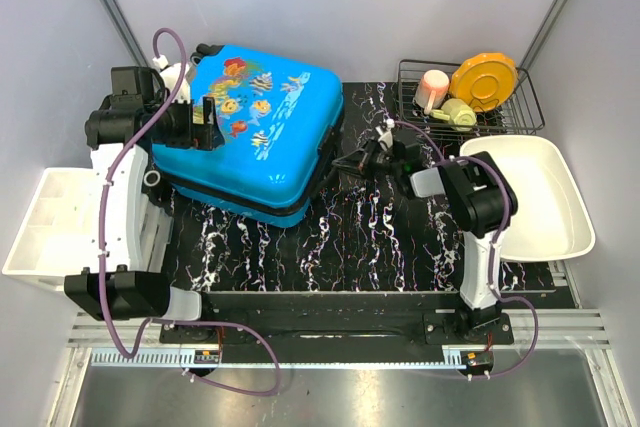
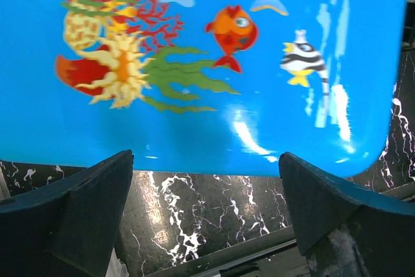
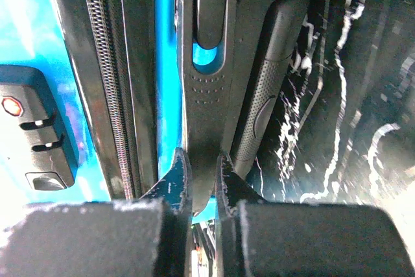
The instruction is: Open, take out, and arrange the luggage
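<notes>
Right claw (image 3: 201, 173) clamped on the handle (image 3: 204, 95) of the luggage (image 1: 255, 132) just ahead; left claw (image 2: 206, 160) spread wide; thin pinch could slip when pulled.

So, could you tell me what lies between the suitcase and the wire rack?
The right gripper, shut on the black pull tab of the suitcase, over marbled tabletop; the top view shows it.

The left arm (image 1: 120, 197) and right arm (image 1: 485, 247) have white links, black joints and looping purple cables (image 1: 170, 33); their dark wedge-shaped fingers (image 2: 84, 218) have scuffed tips
</notes>
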Available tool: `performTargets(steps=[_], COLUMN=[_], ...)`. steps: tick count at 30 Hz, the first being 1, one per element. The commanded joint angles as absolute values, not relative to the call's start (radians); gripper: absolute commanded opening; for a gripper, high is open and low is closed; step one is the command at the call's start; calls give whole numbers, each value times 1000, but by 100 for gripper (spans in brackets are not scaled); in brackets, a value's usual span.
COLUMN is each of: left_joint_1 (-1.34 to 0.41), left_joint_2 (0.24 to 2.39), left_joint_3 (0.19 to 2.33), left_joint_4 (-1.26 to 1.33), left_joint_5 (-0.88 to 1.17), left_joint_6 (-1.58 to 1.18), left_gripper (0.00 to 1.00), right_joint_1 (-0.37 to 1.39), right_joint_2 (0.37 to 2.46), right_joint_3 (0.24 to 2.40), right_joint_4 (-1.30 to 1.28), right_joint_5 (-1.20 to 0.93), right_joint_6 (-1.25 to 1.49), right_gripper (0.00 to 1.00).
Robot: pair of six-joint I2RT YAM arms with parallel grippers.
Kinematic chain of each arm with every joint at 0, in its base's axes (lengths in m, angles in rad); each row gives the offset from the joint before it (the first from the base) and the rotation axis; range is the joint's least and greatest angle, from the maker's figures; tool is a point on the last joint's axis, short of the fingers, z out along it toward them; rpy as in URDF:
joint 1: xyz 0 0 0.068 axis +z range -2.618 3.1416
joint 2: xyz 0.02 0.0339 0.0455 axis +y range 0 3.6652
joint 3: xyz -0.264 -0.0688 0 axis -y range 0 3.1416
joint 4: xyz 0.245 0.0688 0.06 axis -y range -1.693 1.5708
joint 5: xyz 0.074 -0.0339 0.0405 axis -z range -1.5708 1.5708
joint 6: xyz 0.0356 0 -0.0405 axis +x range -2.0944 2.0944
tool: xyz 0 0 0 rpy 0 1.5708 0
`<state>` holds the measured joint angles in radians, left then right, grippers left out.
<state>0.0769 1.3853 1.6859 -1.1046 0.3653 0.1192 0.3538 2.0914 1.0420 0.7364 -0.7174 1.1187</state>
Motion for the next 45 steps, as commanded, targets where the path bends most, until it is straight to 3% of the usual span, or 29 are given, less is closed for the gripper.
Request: performTargets(steps=[1, 5, 9, 10, 12, 13, 14, 18, 22, 31, 40, 45], left_joint_1=[104, 161, 187, 190, 192, 193, 193, 212, 238, 247, 247, 247], left_joint_2=[1404, 1388, 1342, 1319, 1304, 1299, 1302, 1322, 1304, 1206, 1192, 1293], left_joint_3=[1669, 1620, 1510, 1467, 1428, 1398, 1388, 1374, 1374, 1292, 1167, 1210], left_joint_4=[-1066, -1059, -999, -964, -927, -904, -899, -891, -882, -922, -744, -672], left_joint_5=[359, 423, 448, 443, 420, 410, 396, 359, 379, 420, 557, 587], left_joint_6=[75, 23, -27, -46, -73, -92, -101, -130, -152, -182, -282, -308], left_gripper=[99, 99, 99, 99, 99, 99, 99, 99, 99, 99, 99, 99], right_joint_1=[291, 293, 293, 293, 293, 291, 288, 261, 247, 226, 178, 202], right_joint_2=[1951, 1853, 1702, 1675, 1597, 1565, 1540, 1442, 1466, 1808, 2222, 2315], right_joint_3=[959, 888, 874, 885, 911, 943, 962, 1101, 1280, 1707, 2098, 2091], right_joint_4=[777, 698, 456, 398, 179, 108, 48, -207, -196, -107, 67, 221], right_joint_5=[-738, -752, -785, -798, -818, -815, -805, -778, -651, -383, -813, -959], right_joint_6=[1040, 945, 778, 737, 570, 446, 390, 217, 140, 181, 570, 784], right_gripper=[0, 0, 25, 35, 67, 79, 82, 85, 89, 91, 92, 89])
